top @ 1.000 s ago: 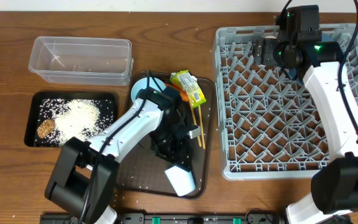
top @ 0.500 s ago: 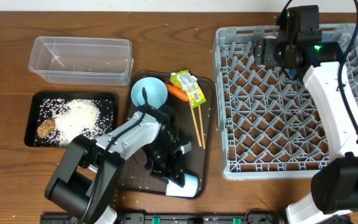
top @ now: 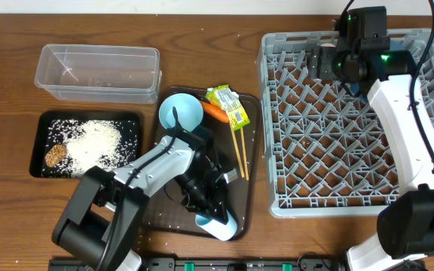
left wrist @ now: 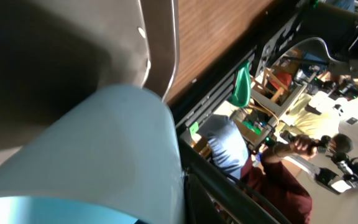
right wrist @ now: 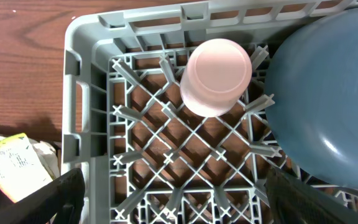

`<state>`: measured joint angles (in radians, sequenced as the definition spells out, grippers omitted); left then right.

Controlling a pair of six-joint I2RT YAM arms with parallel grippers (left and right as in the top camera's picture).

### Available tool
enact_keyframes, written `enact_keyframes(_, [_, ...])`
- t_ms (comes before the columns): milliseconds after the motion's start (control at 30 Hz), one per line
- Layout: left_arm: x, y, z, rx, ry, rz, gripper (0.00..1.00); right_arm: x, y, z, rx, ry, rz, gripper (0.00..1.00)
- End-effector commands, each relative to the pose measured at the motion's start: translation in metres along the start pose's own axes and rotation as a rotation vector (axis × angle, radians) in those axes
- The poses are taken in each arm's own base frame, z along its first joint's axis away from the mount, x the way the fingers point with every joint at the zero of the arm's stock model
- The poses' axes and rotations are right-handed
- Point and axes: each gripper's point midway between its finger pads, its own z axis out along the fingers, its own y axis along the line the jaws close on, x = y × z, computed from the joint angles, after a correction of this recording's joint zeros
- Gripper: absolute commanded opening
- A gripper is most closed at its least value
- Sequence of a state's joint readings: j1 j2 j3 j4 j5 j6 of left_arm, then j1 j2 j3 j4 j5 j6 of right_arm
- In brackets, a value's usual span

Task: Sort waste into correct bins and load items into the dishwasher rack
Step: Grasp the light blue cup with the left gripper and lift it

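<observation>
Left gripper (top: 206,209) jaws have clamped onto the light-blue cup (top: 220,225) (right gripper (right wrist: 179,196) jaws gaping).

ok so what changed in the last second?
The left gripper pulled back toward the near edge of the brown tray and its jaws closed on the light-blue cup, which shifted slightly. The right gripper, open over the dishwasher rack, and the carrot, wrapper and chopsticks stayed put.
</observation>
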<state>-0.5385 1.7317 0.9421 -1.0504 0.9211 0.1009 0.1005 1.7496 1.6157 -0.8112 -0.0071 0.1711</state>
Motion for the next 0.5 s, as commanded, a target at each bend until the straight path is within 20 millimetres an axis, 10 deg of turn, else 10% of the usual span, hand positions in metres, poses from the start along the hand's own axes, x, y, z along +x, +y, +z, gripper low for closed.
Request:
enact_keyframes(0, [-0.014,0.0,-0.01,-0.025,-0.038,0.011,0.06,-0.001,0.005,-0.001,-0.019,0.0,-0.015,0.87])
enact_keyframes(467, [-0.101,-0.054,-0.142,0.275,-0.487,0.218,0.06,0.0,0.075,-0.026,-0.547,0.022,-0.066,0.88])
